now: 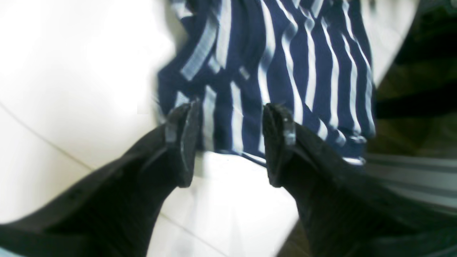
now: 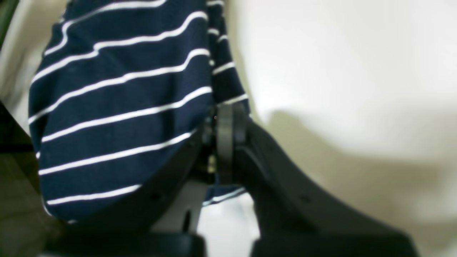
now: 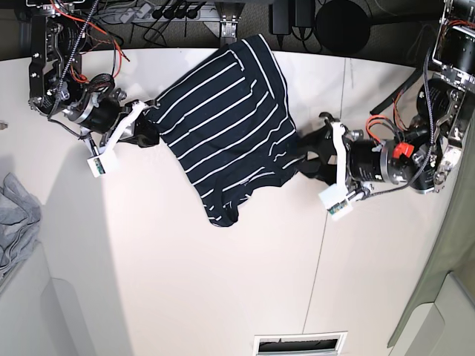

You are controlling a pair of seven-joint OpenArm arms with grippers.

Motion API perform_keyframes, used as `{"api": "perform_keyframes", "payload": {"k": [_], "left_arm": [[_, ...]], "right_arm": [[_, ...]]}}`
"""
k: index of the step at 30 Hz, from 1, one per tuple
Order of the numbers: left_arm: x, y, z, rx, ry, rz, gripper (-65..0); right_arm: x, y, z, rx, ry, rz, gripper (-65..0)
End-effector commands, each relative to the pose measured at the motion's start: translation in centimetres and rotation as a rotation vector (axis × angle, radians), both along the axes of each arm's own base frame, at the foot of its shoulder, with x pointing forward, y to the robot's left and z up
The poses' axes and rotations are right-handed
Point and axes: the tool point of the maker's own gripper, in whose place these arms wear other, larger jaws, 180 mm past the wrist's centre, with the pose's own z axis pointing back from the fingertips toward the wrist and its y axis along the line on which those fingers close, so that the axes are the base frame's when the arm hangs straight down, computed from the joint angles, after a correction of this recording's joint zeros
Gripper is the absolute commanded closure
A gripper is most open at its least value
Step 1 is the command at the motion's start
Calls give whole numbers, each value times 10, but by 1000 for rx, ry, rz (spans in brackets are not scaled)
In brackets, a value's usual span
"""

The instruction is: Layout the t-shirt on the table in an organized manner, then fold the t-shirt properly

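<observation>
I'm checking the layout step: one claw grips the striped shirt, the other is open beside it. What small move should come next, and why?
Probably ease the open left claw forward and close on the t-shirt edge lying between its fingers. The right claw is already shut on the opposite side, and the cloth lies bunched on the table, so a second grip would let the arms spread it.

Cream table [image 3: 185, 282]; striped t-shirt [image 3: 223, 119], grey garment [image 3: 16, 215] on it
</observation>
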Motion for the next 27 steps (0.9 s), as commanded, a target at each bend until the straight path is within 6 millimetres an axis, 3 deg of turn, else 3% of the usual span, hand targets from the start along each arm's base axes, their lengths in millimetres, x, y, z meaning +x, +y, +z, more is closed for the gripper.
{"api": "perform_keyframes", "payload": {"k": [1,6,9,14,18,23,27], "left_arm": [[-3,-5,8,-48,-3,-2,-314],[-37,-38,-15,-114,72,2,-314],[-34,-52,-26,-96,47,42,-314],[-26,-54,-58,-47,95,102,-314],[-4,-44,-76,0,108,149,-314],[30,-32,-70,41,65,171,-314],[46,-21,-64,92,24,165,-314]], "right_arm": [[10,0,13,22,-50,-7,0],[7,-1,5,-4,-31,1,0],[-1,-2,-12,-16,13,6,0],[-11,0,-27,-6,66,10,0],[-11,4,-23,32,68,3,0],[-25,18,-24,114,112,5,0],[-40,30,-28,153,139,2,0]]}}
